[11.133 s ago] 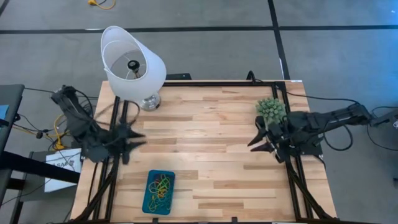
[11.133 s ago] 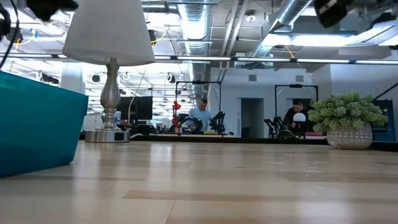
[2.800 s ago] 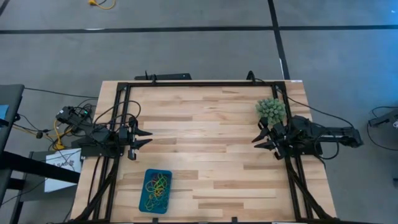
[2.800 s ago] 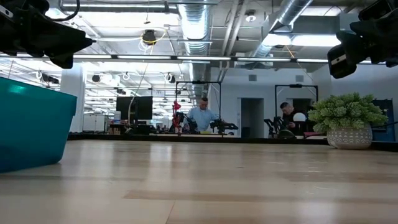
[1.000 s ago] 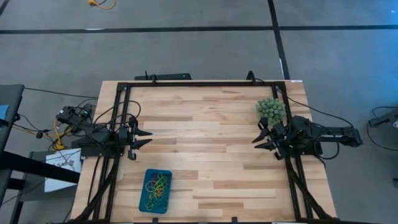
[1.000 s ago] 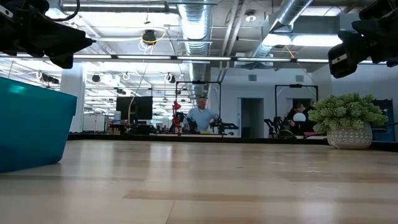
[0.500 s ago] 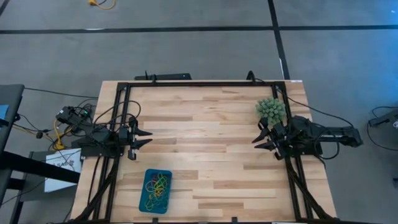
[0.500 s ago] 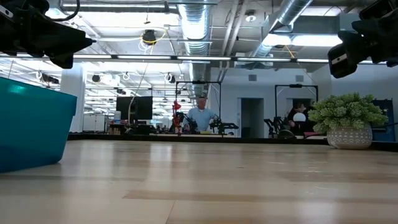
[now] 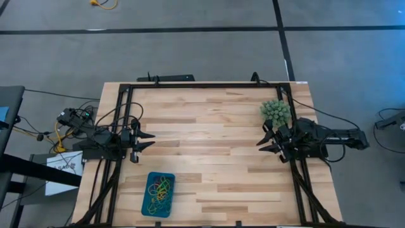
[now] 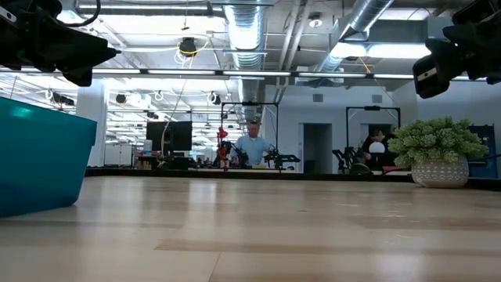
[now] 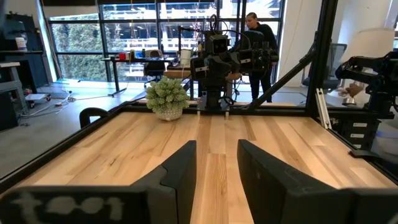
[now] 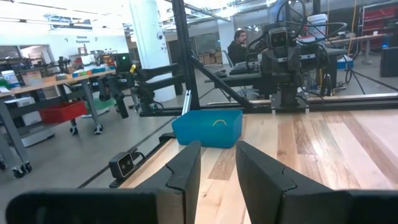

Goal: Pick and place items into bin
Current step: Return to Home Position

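Seen from overhead, the teal bin (image 9: pixel 148 183) sits at seven o'clock on the table (image 9: pixel 215 120), with rubber bands (image 9: pixel 162 192) heaped inside. The left gripper (image 9: pixel 150 140) at nine and the right gripper (image 9: pixel 258 144) at three hover with fingers apart, empty. Sorting seems done, and the next move calls only for parking the arms.

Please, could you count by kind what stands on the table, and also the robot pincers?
blue bin: 1
green plant: 1
pincers: 2 (left pincer, right pincer)
total: 4
The rubber bands inside the bin are too tangled to count.
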